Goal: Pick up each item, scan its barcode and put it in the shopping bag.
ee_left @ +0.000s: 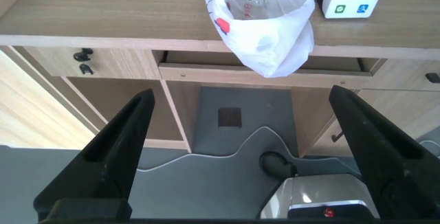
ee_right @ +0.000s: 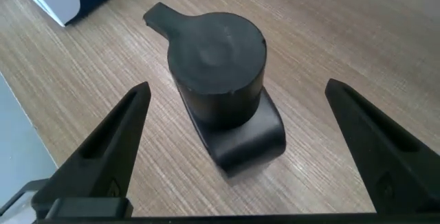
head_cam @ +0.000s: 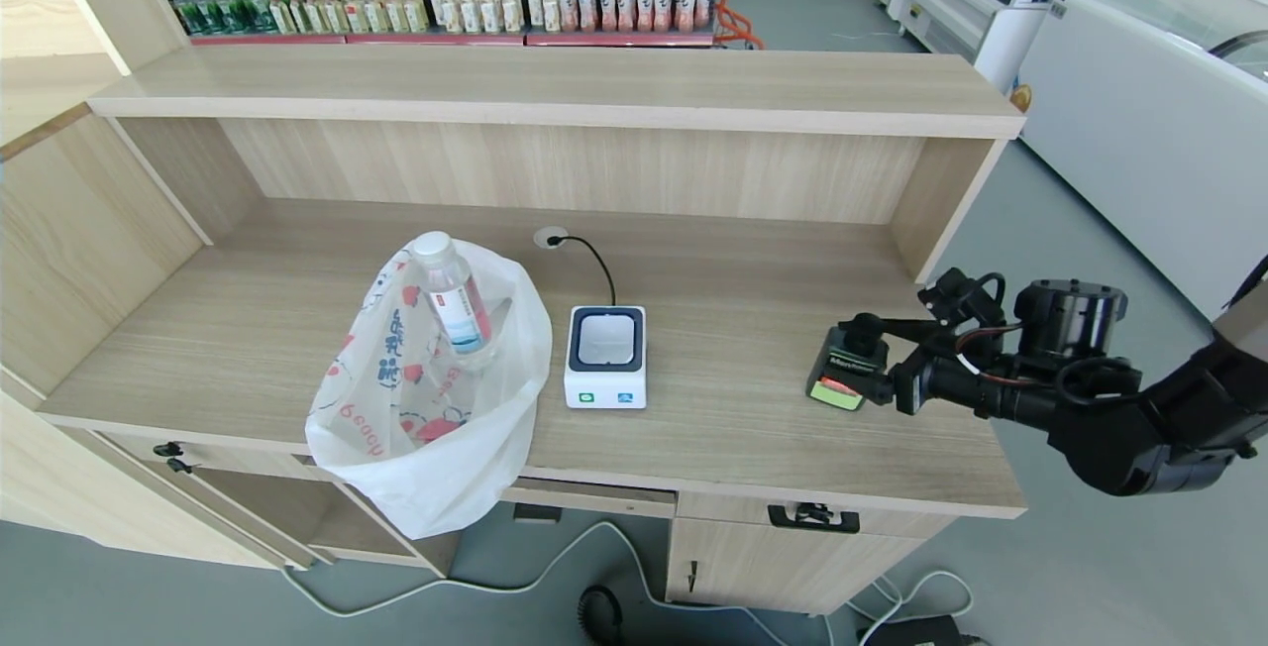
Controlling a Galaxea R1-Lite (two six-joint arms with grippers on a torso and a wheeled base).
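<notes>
Our right tool (ee_right: 237, 90) is spread wide around the black item (head_cam: 838, 378), fingers (ee_right: 110, 148) either side and clear of it (it stands on the desk (head_cam: 753, 329), at 3 o'clock from the scanner (head_cam: 605, 357)). The shopping bag (head_cam: 426, 408), at the scanner's 9 o'clock, holds a bottle (head_cam: 454, 301). Our left tool (ee_left: 240, 100) hangs wide open and empty below the desk's front edge.

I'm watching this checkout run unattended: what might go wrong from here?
The open right end effector straddles the black round-capped container; an off-centre close may knock it over. The white plastic shopping bag overhangs the front edge of the wooden counter with a clear bottle leaning inside; another item might drag it off.
</notes>
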